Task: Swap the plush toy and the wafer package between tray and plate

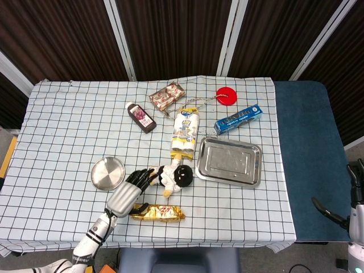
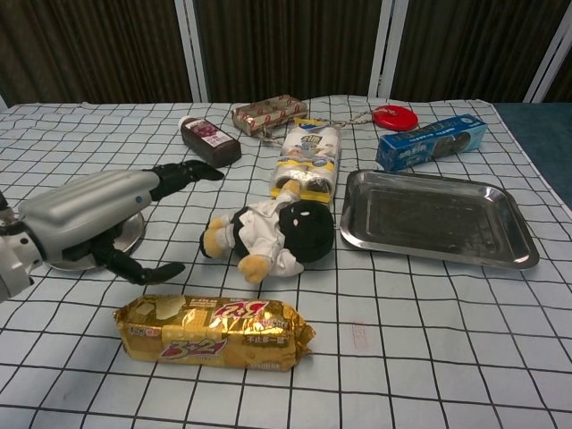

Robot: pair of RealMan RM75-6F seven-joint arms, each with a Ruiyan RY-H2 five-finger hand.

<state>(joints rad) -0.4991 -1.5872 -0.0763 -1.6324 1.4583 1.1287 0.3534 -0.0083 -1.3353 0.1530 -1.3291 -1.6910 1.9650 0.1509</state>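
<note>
One checked tablecloth (image 1: 62, 142), dark curtains (image 1: 170, 37)

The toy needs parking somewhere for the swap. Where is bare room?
The tray is empty. Bare cloth lies left of the bottle and right of the wafer package. Crowded: plate, left hand and plush toy sit close together.
</note>
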